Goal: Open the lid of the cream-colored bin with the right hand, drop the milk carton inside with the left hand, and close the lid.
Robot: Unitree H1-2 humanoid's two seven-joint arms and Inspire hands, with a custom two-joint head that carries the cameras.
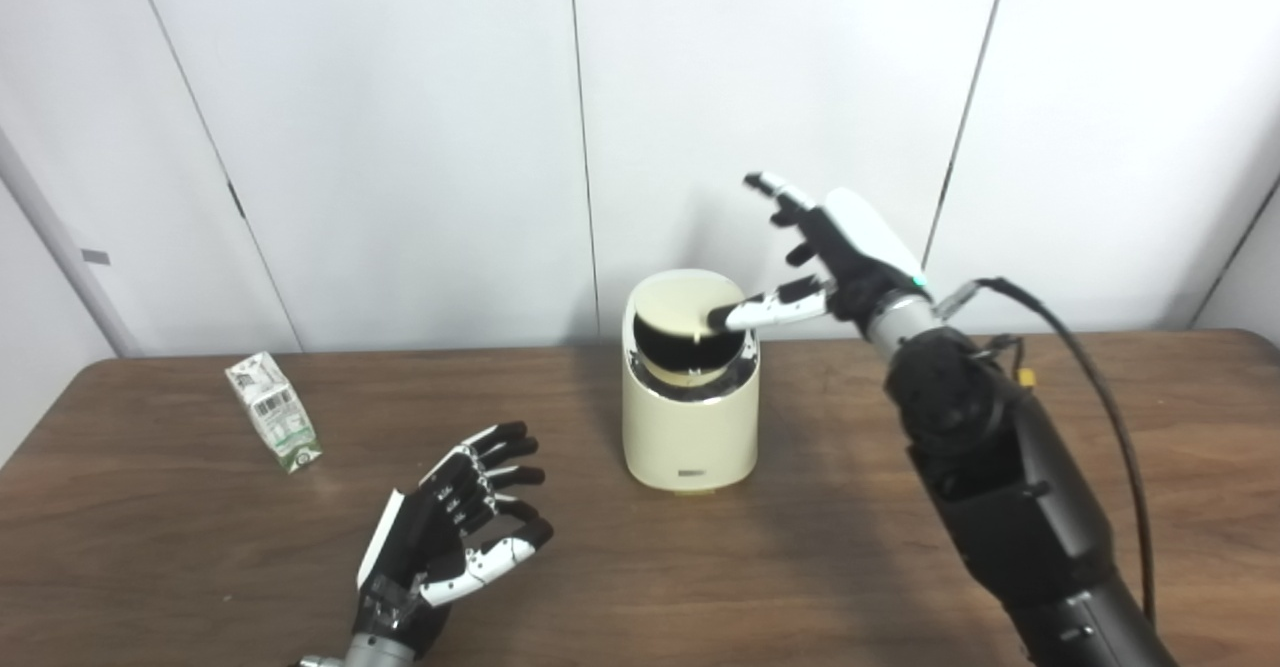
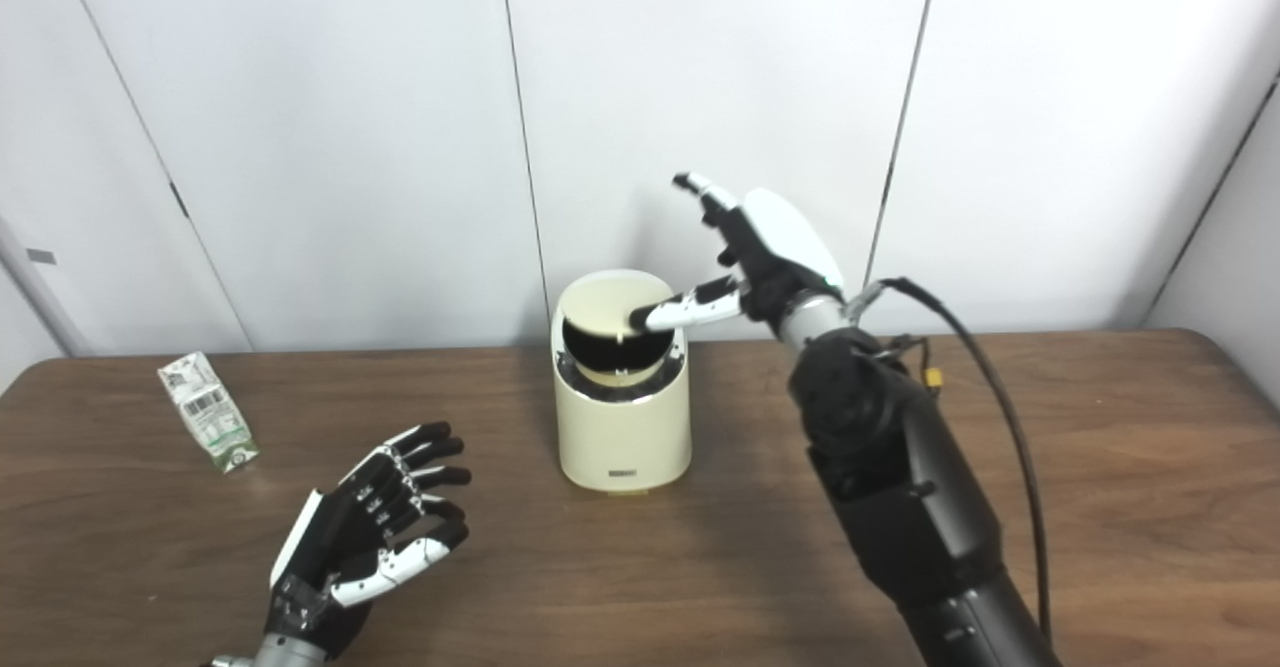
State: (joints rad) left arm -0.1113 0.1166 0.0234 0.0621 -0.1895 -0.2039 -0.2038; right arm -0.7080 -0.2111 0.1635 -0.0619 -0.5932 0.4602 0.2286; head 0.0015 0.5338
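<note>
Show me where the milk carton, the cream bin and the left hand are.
milk carton [image 1: 274,413]: left eye view, on its printed side panel.
cream bin [image 1: 688,437]: left eye view, on its front wall below the rim.
left hand [image 2: 362,532]: right eye view, on the open palm.

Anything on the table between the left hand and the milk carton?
No. In both views only bare table separates the left hand from the carton.

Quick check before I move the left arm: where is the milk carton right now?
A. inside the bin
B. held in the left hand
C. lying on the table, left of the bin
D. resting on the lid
C: the milk carton lies on the table, left of the bin, and the left hand is open, holding nothing.
</note>
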